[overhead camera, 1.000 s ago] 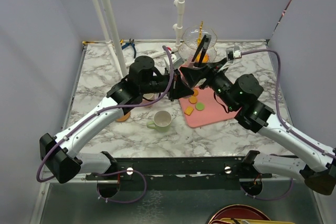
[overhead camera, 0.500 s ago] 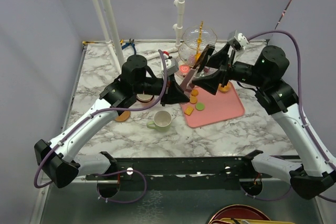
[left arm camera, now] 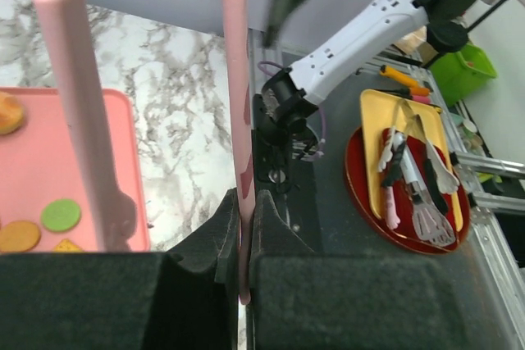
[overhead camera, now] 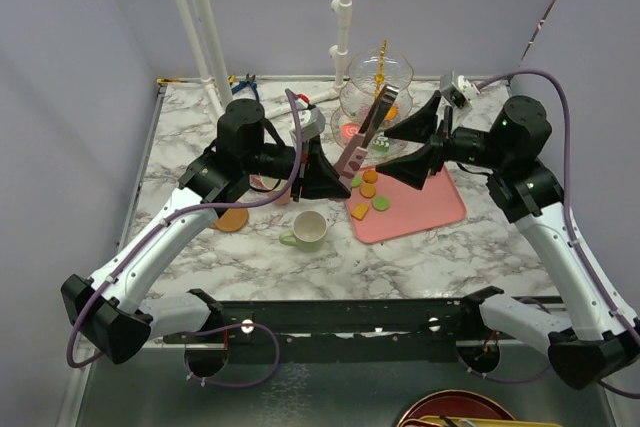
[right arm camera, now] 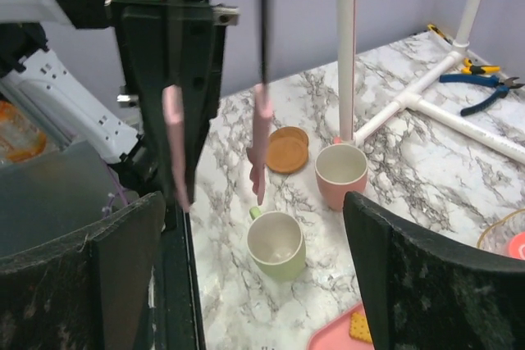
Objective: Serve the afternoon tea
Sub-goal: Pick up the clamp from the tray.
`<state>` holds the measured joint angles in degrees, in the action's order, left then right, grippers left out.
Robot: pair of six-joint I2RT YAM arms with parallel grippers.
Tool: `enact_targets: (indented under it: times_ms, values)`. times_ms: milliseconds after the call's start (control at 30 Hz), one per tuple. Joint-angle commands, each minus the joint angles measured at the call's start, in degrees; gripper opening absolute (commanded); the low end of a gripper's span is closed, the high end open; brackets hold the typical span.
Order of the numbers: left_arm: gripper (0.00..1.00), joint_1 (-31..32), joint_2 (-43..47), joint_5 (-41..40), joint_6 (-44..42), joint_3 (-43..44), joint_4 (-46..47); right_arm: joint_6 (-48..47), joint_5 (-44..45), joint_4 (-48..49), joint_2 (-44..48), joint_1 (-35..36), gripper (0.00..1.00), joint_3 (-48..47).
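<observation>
Pink tongs (overhead camera: 355,155) pinched in left jaws, tips near glass stand (overhead camera: 362,69)

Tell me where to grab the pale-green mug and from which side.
Grip the pale-green mug by its rim from above, straddling the wall: it stands upright, mouth open and empty. Choose the wall opposite its handle, which points left. The right tool is open; the left tool holds pink tongs.

a robotics lab cell is indicated: a marbled table (overhead camera: 420,257) is walled by plain panels (overhead camera: 70,97), with pipe framing (overhead camera: 207,27) and pliers (overhead camera: 244,84).
</observation>
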<state>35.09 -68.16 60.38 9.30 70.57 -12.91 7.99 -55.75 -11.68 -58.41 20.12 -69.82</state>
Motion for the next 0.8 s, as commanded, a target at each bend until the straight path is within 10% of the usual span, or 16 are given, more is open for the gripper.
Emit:
enact_targets:
  times_ms: [0,567,767]
  values:
    - [0.0,-0.02,0.92,7.54,1.43,0.63,1.01,11.04,1.32,14.27,-3.19,-0.52,0.92,1.52]
    - [0.0,0.92,-2.85,8.65,2.74,4.44,1.54,25.2,-2.41,35.54,-7.77,2.18,0.83,6.93]
    - [0.0,2.42,-3.73,8.11,3.46,5.38,2.26,22.93,7.79,33.37,-10.1,5.06,0.56,6.27]
